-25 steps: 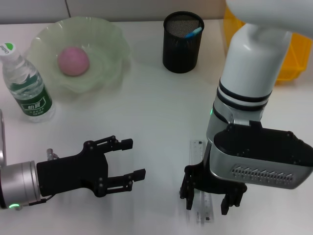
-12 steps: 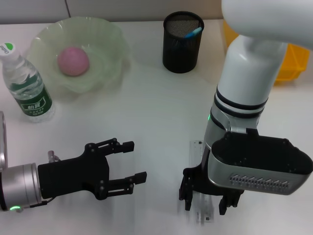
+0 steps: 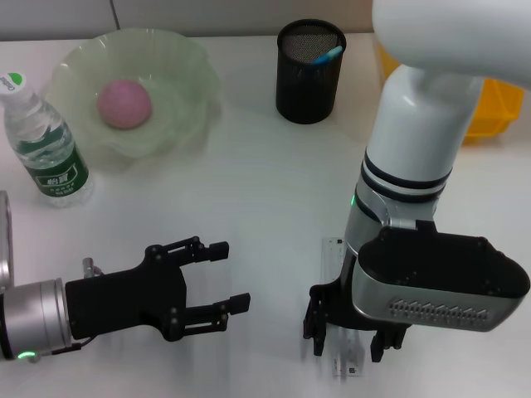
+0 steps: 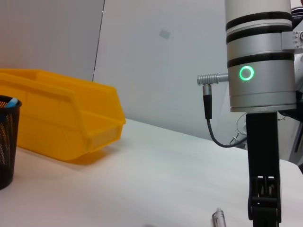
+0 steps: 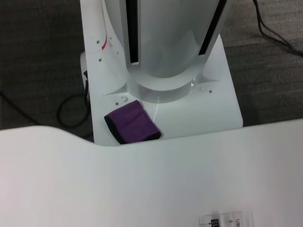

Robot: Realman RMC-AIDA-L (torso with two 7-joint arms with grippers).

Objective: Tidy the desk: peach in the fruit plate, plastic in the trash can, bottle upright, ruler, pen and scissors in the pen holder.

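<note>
Since my last look, the arm has sunk slightly.
Right end effector [image 3: 350, 329]: I see its fingers spread, straddling the ruler [image 3: 341, 311], not yet closed.
Ruler: flat on the table [image 3: 265, 182], well short of the pen holder [image 3: 309, 71].
Left end effector [image 3: 214, 276]: open, idle nearby.
Peach [image 3: 124, 103]: already in the fruit plate [image 3: 178, 62].
Bottle [image 3: 46, 143]: upright.
Meaning: I judge the grasp imminent.

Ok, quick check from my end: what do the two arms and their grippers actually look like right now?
The left gripper is matte black with linked fingers, on a silver cylindrical wrist showing a small green light. The right arm is glossy white with black bands, ending in a black-and-grey housing with a ribbed vent; its right gripper is black too. From the left wrist view, the right arm's silver section carries a green ring light and a grey cable plug.
</note>
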